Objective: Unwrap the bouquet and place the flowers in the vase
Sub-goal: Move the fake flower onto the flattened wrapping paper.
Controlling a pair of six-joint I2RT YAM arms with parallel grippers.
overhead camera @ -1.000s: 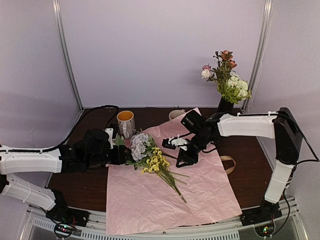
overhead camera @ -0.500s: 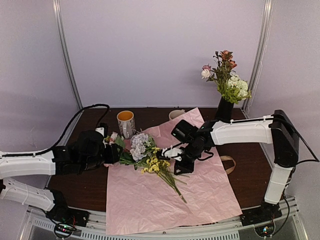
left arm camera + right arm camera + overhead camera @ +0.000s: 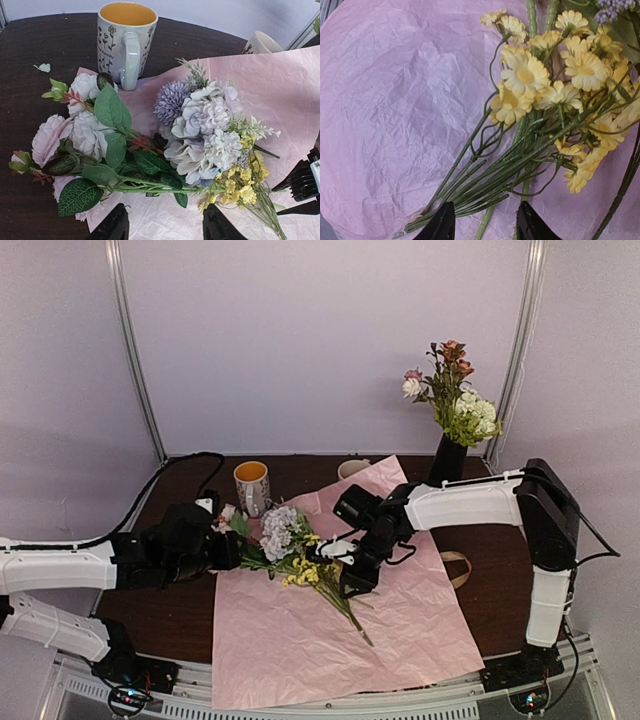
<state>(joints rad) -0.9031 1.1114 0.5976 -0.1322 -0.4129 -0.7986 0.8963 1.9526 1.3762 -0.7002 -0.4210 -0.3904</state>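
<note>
Dark table [image 3: 500, 590], pink paper [image 3: 300, 650] spread flat under both tools. Jaws of the left gripper [image 3: 165, 226] stand apart, nothing between them. Loose flowers [image 3: 200, 125] lie just ahead of its tips, stems crossways. Beyond those, a mug [image 3: 125, 40]. Jaws of the right gripper [image 3: 485, 222] also apart, straddling thin stems of the yellow cluster [image 3: 525, 75]; contact unclear. Well behind it and to its right, the vase [image 3: 449, 458] stands upright beside the paper's far corner, holding more blooms [image 3: 455, 390].
</note>
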